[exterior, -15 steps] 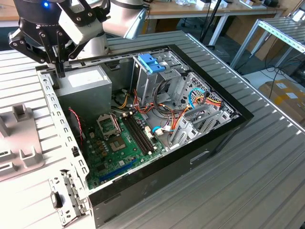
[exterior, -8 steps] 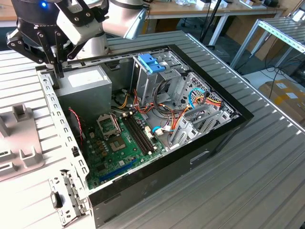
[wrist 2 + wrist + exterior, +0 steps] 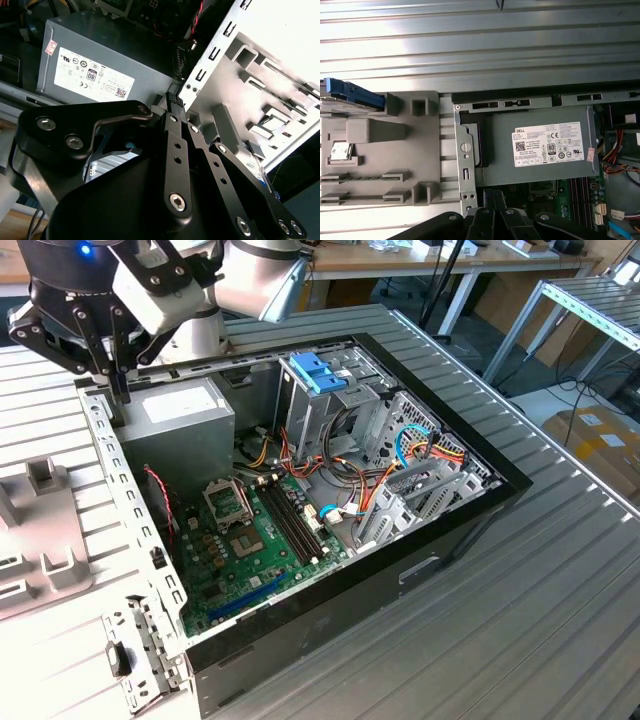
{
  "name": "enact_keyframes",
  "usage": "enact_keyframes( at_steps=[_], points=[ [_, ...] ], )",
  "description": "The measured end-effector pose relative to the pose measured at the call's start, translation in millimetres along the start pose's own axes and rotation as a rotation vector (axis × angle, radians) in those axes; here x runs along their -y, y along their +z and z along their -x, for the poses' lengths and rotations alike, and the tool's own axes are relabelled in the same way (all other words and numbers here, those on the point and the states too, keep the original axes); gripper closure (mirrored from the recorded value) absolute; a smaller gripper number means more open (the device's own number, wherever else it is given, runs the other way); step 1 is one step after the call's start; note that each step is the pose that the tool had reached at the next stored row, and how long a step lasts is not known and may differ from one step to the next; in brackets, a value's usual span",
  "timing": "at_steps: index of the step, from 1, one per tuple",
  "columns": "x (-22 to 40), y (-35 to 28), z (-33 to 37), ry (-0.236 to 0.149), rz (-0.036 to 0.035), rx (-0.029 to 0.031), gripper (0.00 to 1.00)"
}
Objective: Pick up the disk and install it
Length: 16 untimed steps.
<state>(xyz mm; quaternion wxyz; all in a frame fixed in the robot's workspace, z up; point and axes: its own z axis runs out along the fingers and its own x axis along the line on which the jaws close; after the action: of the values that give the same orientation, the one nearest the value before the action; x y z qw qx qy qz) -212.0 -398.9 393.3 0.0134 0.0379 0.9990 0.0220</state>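
Note:
The disk (image 3: 353,93) shows in the first wrist view as a bright blue rail at the far end of a grey holder (image 3: 380,150); the rest of it is cut off by the picture's edge. My gripper (image 3: 118,388) hangs over the corner of the open computer case (image 3: 470,520), at the exterior view's left, right above the grey power supply (image 3: 178,412). In the second wrist view my gripper (image 3: 174,100) is shut, its black fingertips (image 3: 171,96) pressed together with nothing between them. It is well apart from the disk.
Inside the case are a green motherboard (image 3: 245,540), bundles of coloured cables (image 3: 400,455) and a tall metal drive cage (image 3: 330,400) topped by a light blue latch (image 3: 318,370). The grey holder (image 3: 40,540) lies on the ribbed metal table (image 3: 540,620) beside the case.

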Motion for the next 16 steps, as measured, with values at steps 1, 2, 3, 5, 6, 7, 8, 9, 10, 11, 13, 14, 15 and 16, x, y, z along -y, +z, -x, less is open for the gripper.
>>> enact_keyframes(
  at_steps=[1,2,3,5,6,7,8,9,10,11,13,14,15,16],
  points=[
    [0.0,0.0,-0.4,0.0,0.0,0.0,0.89],
    [0.1,0.0,-0.8,0.0,0.0,0.0,0.89],
    [0.1,0.0,-1.3,0.0,0.0,0.0,0.89],
    [0.2,-0.1,-2.5,0.0,0.0,0.0,0.89],
    [0.2,-0.1,-3.1,0.0,0.0,0.0,0.89],
    [0.3,-0.1,-3.8,0.0,0.0,0.0,0.89],
    [0.3,-0.1,-4.2,0.0,0.0001,0.0,0.89],
    [0.3,-0.1,-4.6,0.0,0.0,0.0,0.89],
    [0.4,-0.2,-5.1,0.0,0.0,0.0,0.89],
    [0.4,-0.2,-5.5,0.0,0.0,0.0,0.89],
    [0.5,-0.2,-6.5,0.0,0.0,0.0,0.89],
    [0.6,-0.2,-7.7,0.0,0.0,0.0,0.89],
    [0.6,-0.2,-8.5,0.0,0.0,0.0,0.89],
    [0.7,-0.2,-9.1,0.0,0.0001,0.0001,0.89]
  ],
)
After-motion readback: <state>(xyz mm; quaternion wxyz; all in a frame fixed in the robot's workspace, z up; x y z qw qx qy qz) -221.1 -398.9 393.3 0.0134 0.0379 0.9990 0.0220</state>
